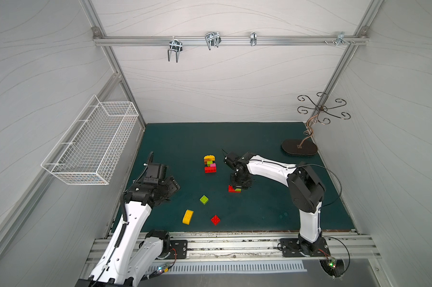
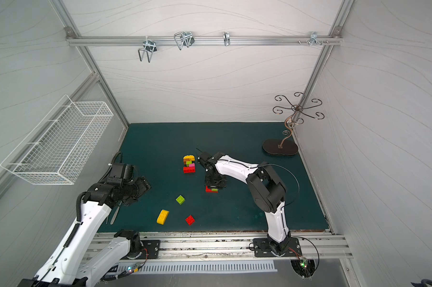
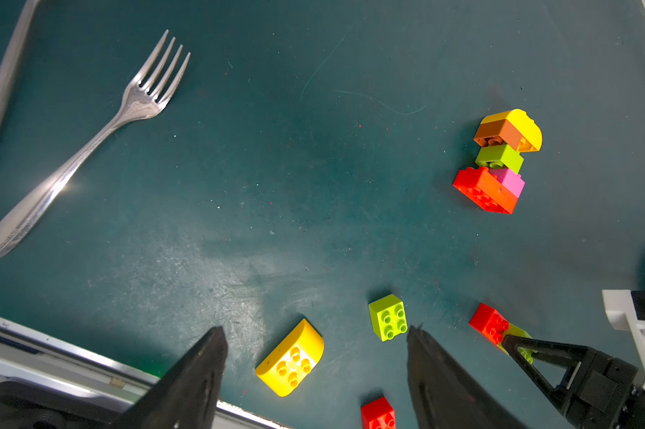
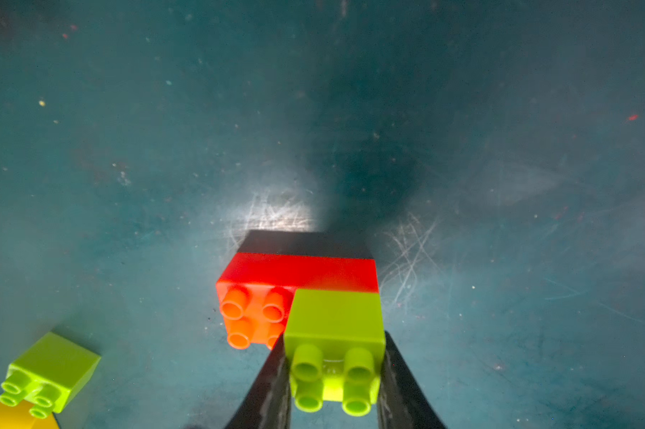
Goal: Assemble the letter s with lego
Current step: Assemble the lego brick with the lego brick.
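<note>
Fingers (image 4: 269,390) of the right gripper (image 4: 334,340) pinch a lime green square brick (image 4: 334,315) from both sides. It sits studs-up on one end of a red oblong (image 4: 298,275), low at the mat (image 1: 259,211), right of centre. The oblong's long axis runs left to right in both top views. Farther back lies the assembled stack (image 1: 210,164), with its long axis near to far, its yellow end away and its studs facing the far side. The left gripper (image 1: 172,186) hangs over the mat's left side with its jaws apart, holding nothing. Stamped lettering on the fork (image 3: 90,148) handle is too small to read.
</note>
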